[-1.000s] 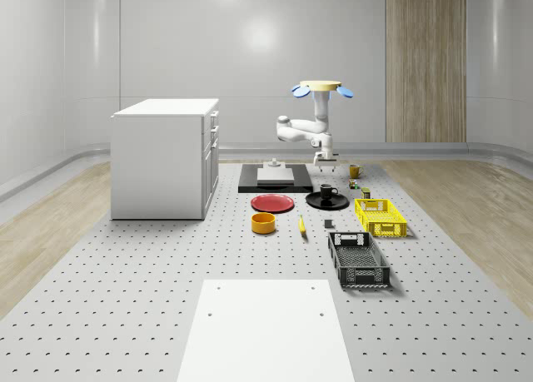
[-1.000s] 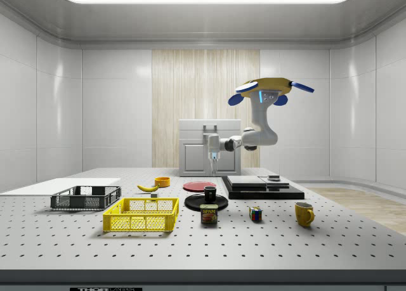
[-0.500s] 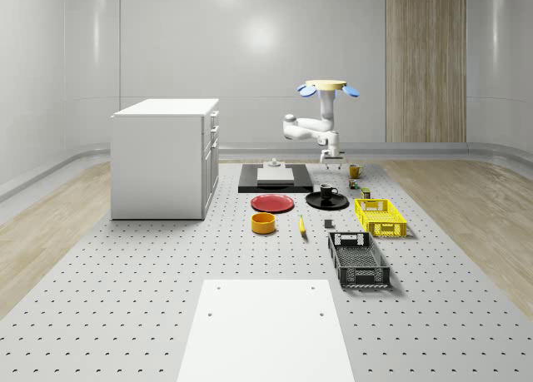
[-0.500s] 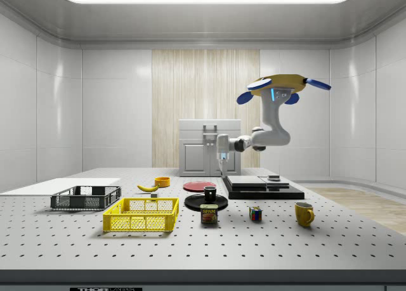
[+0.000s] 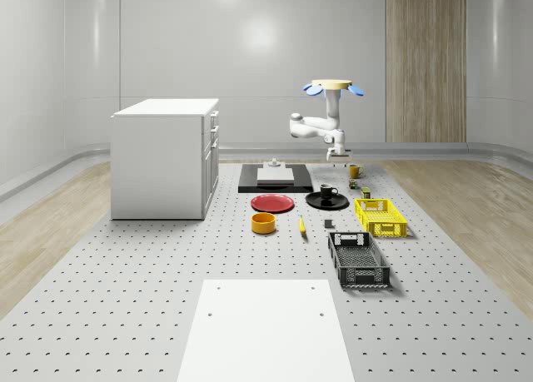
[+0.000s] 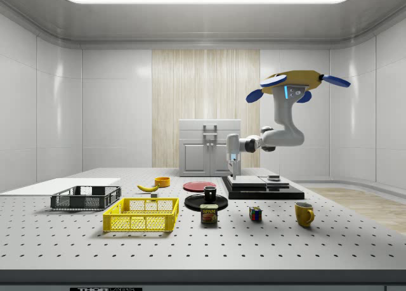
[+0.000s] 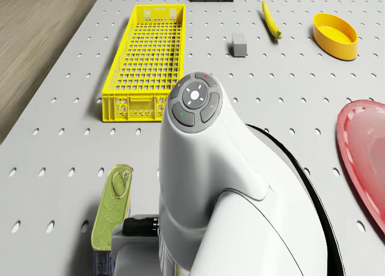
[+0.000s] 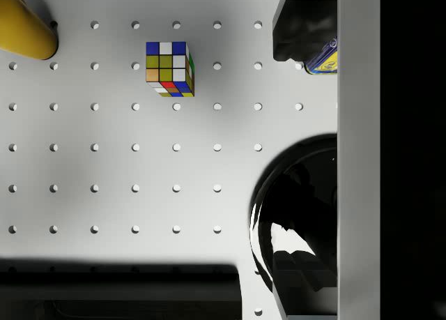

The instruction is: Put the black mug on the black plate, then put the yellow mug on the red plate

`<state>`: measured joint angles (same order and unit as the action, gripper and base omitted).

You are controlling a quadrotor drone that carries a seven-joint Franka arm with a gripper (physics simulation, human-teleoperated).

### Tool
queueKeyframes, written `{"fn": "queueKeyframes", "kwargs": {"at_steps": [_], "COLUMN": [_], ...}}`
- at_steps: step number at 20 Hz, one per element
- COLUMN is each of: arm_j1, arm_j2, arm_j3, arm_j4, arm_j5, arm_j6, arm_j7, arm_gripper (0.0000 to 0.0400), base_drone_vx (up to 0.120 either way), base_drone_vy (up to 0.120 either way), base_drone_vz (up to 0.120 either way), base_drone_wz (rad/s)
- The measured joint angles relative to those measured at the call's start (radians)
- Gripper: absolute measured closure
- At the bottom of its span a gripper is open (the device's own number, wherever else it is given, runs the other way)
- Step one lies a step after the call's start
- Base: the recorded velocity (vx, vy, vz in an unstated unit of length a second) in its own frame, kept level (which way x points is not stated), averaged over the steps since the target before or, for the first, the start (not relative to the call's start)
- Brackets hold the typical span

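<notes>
Black mug (image 5: 327, 190) sits on black plate (image 5: 326, 201), drone (image 5: 334, 86) has drifted off toward yellow mug (image 6: 304, 213), gripper (image 6: 234, 175) empty-looking, jaw gap unreadable; red plate (image 5: 272, 203) next.

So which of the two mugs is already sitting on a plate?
The black mug: it stands on the black plate. The yellow mug stands apart on the bare table, and the red plate holds nothing.
</notes>
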<state>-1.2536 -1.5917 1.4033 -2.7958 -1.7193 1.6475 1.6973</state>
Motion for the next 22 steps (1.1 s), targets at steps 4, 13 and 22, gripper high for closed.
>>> {"fn": "queueKeyframes", "kwargs": {"at_steps": [4,13,22], "arm_j1": [0.0,0.0,0.0], "arm_j2": [-0.001,-0.002,-0.003], "arm_j3": [0.0,0.0,0.0], "arm_j4": [0.0,0.0,0.0], "arm_j5": [0.0,0.001,0.001], "arm_j6": [0.001,0.002,0.003], "arm_j7": [0.0,0.0,0.0], "arm_gripper": [0.0,0.0,0.0], "base_drone_vx": [-0.12,-0.12,-0.12], "base_drone_vy": [0.12,0.12,0.084], "base_drone_vz": [0.0,0.0,0.0], "base_drone_wz": [0.0,0.0,0.0]}}
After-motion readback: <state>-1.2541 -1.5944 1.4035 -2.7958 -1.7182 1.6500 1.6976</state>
